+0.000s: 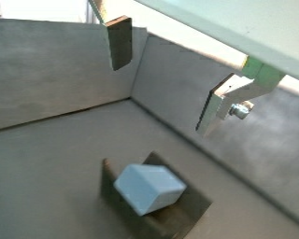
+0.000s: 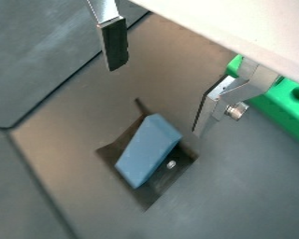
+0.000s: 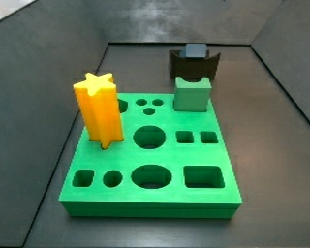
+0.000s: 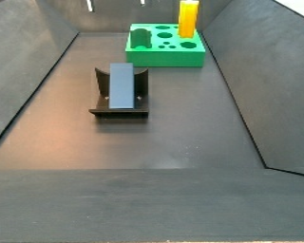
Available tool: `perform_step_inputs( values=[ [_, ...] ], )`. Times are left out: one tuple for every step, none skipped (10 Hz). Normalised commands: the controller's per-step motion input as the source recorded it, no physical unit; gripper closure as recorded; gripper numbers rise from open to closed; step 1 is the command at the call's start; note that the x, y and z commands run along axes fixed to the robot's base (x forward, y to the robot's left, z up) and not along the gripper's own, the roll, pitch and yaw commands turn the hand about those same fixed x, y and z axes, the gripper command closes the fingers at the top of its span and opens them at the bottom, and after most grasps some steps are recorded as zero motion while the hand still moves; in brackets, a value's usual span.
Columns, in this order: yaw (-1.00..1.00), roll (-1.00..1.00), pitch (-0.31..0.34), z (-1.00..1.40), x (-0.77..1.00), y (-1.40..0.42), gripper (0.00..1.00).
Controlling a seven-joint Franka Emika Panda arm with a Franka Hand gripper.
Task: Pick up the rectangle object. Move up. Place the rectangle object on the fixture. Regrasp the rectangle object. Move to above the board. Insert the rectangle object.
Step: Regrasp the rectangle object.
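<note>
My end effector (image 2: pixel 164 79) hangs released, its two fingers (image 2: pixel 113 45) spread wide with nothing between them. The rectangle object (image 2: pixel 149 149) lies below it, well apart, leaning tilted in the fixture (image 4: pixel 117 102) on the dark worktop (image 4: pixel 180 133). The board (image 4: pixel 161 49) sits farther off.

Lab test rig: grey walled bin (image 4: pixel 41 85), green peg board (image 3: pixel 151 155).

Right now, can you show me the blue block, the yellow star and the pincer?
Blue block (image 4: pixel 121 84), side view, its flat top face.
Yellow star (image 3: pixel 100 110), side view, its tall side.
Pincer (image 2: pixel 164 79), wrist view, open, above the block, the gap between its fingers.
</note>
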Motion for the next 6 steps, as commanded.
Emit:
perform_step_inputs(
  values=[
    [0.01, 1.0, -0.027, 0.0, 0.01, -0.02, 0.0],
    [0.01, 1.0, -0.012, -0.01, 0.02, -0.02, 0.0],
    [0.01, 1.0, -0.005, -0.01, 0.03, -0.02, 0.0],
    [0.02, 1.0, 0.018, -0.01, 0.04, -0.02, 0.0],
    [0.02, 1.0, 0.04, -0.01, 0.06, -0.03, 0.0],
    [0.03, 1.0, 0.074, -0.01, 0.07, -0.03, 0.0]
  ],
)
